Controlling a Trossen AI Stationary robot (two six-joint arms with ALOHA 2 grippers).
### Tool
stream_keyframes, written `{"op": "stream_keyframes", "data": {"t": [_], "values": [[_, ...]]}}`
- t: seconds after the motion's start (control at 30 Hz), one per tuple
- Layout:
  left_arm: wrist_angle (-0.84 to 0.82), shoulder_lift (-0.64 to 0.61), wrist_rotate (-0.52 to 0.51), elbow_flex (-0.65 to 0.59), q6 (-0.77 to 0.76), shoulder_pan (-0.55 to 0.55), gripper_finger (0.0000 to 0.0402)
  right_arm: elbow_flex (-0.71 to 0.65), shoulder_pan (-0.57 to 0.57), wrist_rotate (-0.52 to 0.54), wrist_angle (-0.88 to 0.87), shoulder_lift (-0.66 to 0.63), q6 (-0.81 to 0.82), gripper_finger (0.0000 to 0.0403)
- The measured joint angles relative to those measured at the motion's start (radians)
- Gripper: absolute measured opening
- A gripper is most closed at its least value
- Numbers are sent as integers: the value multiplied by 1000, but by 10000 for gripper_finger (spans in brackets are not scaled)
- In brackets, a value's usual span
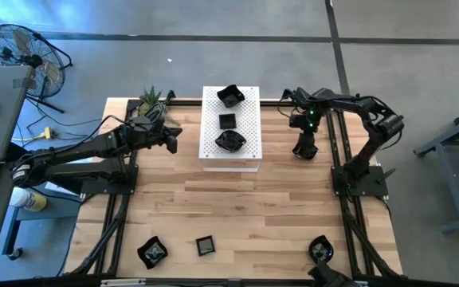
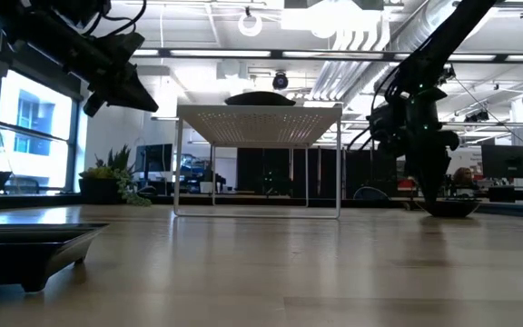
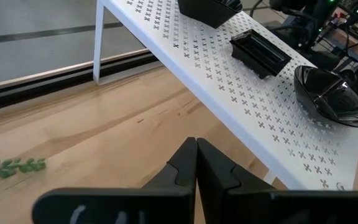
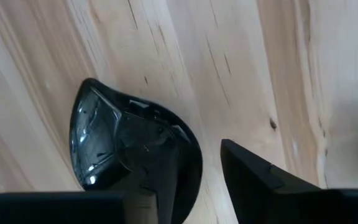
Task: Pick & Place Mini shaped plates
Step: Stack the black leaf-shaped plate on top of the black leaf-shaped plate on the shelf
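Three glossy black mini plates [image 1: 229, 141] sit in a row on the white perforated board [image 1: 249, 119]; in the left wrist view they are a dark one [image 3: 207, 9], a square one [image 3: 260, 50] and a rounded one [image 3: 331, 93]. Another plate [image 4: 104, 137] lies on the table right of the board. My right gripper [image 4: 194, 155] points down at it, open, with one finger over its bowl and one outside its rim. Three more plates [image 1: 151, 252] [image 1: 205, 245] [image 1: 320, 249] rest near the table's near edge. My left gripper [image 1: 172, 142] is shut and hovers left of the board. My right gripper comes from above, pointing down, astride the plate's rim [image 4: 191, 165] on the side facing it. One finger [image 4: 151, 193] is over the inside and the other [image 4: 253, 180] is outside, with bare wood showing between. Whether a finger touches the plate I cannot tell.
The board stands on thin white legs [image 2: 178, 168] above the table. A green spiky plant [image 1: 151, 100] sits at the far left corner. Black frame rails [image 1: 118, 215] run along both sides. Bare wood lies between the board and the near plates.
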Motion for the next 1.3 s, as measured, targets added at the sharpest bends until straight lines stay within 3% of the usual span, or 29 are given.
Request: {"op": "stream_keyframes", "data": {"t": [0.6, 0.97, 1.3], "values": [[-21, 0, 22, 0, -4, 0, 0, 1, -2, -49, 18, 65, -16, 77], [-26, 0, 22, 0, -9, 0, 0, 1, -59, -99, 9, 65, 22, 7], [-35, 0, 48, 0, -10, 0, 0, 5, -58, -171, -47, 22, 92, 3]]}}
